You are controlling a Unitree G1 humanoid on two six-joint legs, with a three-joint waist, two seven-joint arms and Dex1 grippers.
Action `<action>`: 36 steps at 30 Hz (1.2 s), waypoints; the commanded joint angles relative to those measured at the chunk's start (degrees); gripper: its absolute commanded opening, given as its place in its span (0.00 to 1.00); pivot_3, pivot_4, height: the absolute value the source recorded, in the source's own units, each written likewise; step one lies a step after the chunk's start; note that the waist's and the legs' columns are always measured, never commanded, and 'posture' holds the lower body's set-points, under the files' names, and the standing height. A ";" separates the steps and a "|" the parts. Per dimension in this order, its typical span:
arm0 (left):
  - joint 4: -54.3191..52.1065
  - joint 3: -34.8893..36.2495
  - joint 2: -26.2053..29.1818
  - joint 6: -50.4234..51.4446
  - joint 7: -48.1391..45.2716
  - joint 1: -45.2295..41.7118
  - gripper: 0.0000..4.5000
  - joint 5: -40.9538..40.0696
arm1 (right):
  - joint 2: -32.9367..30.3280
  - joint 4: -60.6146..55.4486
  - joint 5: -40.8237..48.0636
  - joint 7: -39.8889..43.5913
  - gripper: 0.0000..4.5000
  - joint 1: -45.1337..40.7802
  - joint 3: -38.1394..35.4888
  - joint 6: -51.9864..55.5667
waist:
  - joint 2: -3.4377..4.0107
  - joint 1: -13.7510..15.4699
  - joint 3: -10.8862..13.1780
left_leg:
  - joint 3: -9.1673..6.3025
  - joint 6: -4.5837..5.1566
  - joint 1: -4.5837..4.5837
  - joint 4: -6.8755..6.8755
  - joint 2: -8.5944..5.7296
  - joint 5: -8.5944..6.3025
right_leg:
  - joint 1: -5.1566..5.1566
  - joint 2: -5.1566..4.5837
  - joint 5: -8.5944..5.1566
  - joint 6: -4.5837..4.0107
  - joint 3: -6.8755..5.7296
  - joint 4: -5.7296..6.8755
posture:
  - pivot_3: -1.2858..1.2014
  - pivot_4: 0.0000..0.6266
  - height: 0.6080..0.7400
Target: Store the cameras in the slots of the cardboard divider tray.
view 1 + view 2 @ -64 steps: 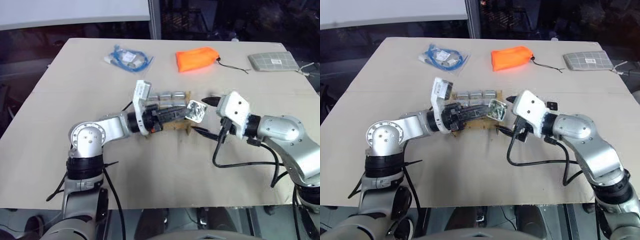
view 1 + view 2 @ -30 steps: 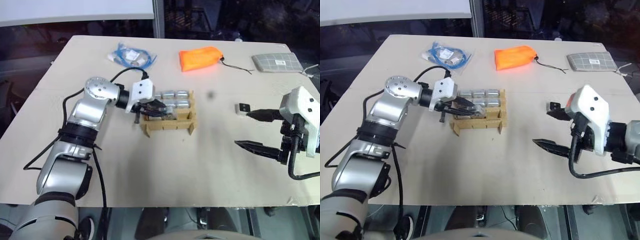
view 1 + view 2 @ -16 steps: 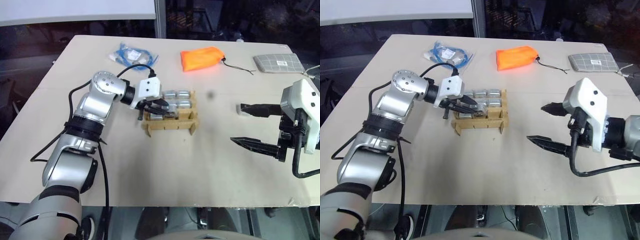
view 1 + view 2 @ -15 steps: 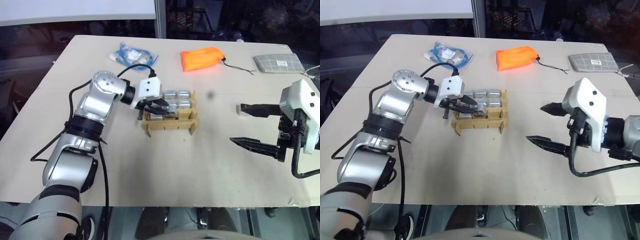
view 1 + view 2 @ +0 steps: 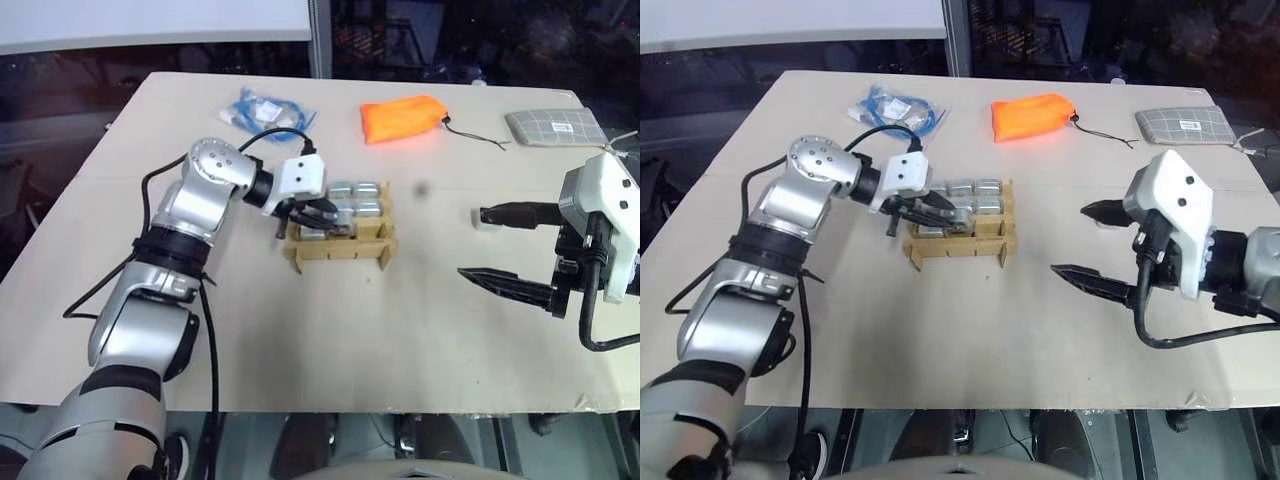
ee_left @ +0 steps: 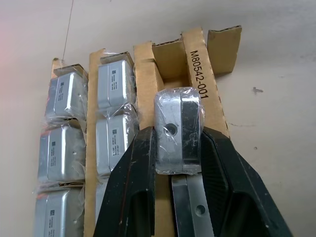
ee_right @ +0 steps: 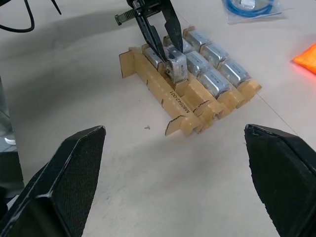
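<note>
The cardboard divider tray (image 5: 340, 238) sits near the middle of the pale table (image 5: 330, 330), a small brown rack of interlocking strips with notched ends that stick out past the grid; the outer strip on the near side carries a printed black code. The cameras already stored (image 6: 64, 126) are small silver-grey boxy blocks wrapped in clear film, each with a pale printed label on its top face, and they fill the two rows of slots on the far side of the tray, standing side by side and snug between the strips. The left gripper (image 6: 177, 148) is clamped on one more camera (image 6: 177, 129), its two black fingers (image 6: 136, 177) pressed against opposite sides of the block; this camera shows a silver half with a small round hole and a black half, also under film, and it is held just above the near row of the tray, over a slot that looks unfilled; whether it touches the cardboard cannot be told. The right gripper (image 5: 510, 250) hangs well apart from the tray on the right side of the table, its fingers spread wide with nothing between them. At the table's far edge lie an orange fabric bag (image 5: 403, 117), a bagged blue cable (image 5: 268, 108) and a grey checked pouch (image 5: 555, 124).
</note>
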 commanded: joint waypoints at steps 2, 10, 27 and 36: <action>0.28 -2.81 -0.48 3.32 -0.09 1.55 0.16 2.75 | -0.33 -0.39 -0.26 -0.77 1.00 -0.64 -0.07 -1.56 | 0.02 0.00 -0.05 | 0.00 0.00 0.06 0.01 0.01 0.00 | 0.07 0.00 0.00 0.00 0.00 0.00 | 0.52 0.24 1.00; -1.41 -2.73 0.35 5.74 -2.54 1.93 0.16 1.94 | -0.18 -0.60 -0.61 -1.27 1.00 -0.22 0.08 -2.08 | 0.03 -0.14 -0.08 | 0.03 0.00 -0.06 0.06 0.02 0.00 | -0.05 0.02 0.01 0.00 0.05 0.00 | 0.52 0.24 1.00; -3.73 6.29 -1.93 13.98 0.39 -5.01 0.56 -6.68 | -0.06 -0.15 -1.10 -1.21 1.00 -0.26 0.24 -2.77 | -0.12 -0.03 0.05 | 0.00 0.03 -0.17 0.04 0.01 -0.01 | -0.11 0.00 0.01 0.01 0.02 -0.04 | 0.52 0.24 1.00; -8.08 13.68 -8.60 18.70 5.14 -7.05 0.56 -16.97 | -0.49 1.05 -3.01 -2.85 1.00 2.15 -3.48 -1.81 | -0.13 0.13 0.05 | 0.00 0.02 -0.16 0.05 -0.01 -0.01 | -0.09 -0.01 0.01 0.03 0.01 -0.03 | 0.52 0.24 1.00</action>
